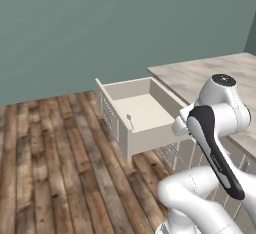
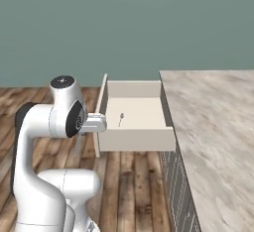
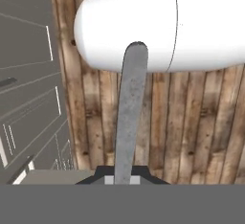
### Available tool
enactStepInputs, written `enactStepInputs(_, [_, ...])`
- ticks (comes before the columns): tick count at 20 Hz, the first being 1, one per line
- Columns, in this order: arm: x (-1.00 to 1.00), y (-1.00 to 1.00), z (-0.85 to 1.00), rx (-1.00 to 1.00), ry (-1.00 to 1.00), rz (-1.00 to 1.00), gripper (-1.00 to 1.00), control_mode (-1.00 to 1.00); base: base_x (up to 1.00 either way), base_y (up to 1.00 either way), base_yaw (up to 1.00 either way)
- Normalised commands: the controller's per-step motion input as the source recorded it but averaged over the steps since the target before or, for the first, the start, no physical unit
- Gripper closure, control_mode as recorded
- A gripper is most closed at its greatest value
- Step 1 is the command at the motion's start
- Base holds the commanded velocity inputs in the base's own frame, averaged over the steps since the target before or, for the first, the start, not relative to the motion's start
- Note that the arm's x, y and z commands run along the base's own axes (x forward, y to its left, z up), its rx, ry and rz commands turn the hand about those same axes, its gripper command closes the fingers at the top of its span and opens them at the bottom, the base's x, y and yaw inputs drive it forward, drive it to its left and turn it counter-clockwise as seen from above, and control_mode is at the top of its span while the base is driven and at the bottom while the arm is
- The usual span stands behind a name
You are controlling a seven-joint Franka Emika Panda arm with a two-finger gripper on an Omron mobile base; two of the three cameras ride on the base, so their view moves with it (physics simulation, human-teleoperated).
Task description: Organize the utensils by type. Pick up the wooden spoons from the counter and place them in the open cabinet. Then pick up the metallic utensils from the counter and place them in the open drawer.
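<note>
**Metal utensil in the jaws, drawer waiting**

Clenched on a slim grey metal utensil (image 3: 128, 117), handle running up from the fingertips over the wooden floor (image 3: 201, 122). Pulled out beside the marbled desk (image 2: 213, 122), the open drawer (image 2: 134, 139), with one small metal spoon (image 2: 120, 118) inside already, likely its destination.

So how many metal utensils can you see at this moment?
2. One small grey metal spoon lies in the open drawer. A second grey metal utensil is held in the shut fingers, over the wooden floor. Others may be out of sight.
</note>
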Motion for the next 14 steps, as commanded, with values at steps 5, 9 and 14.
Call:
enactStepInputs(5, [0.00, 0.00, 0.00, 0.00, 0.00, 0.00, 1.00, 1.00, 0.52, 0.17, -0.01])
enactStepInputs(9, [0.00, 0.00, 0.00, 0.00, 0.00, 0.00, 1.00, 1.00, 0.52, 0.05, -0.02])
enactStepInputs(14, [0.00, 0.00, 0.00, 0.00, 0.00, 0.00, 1.00, 1.00, 0.51, 0.00, -0.06])
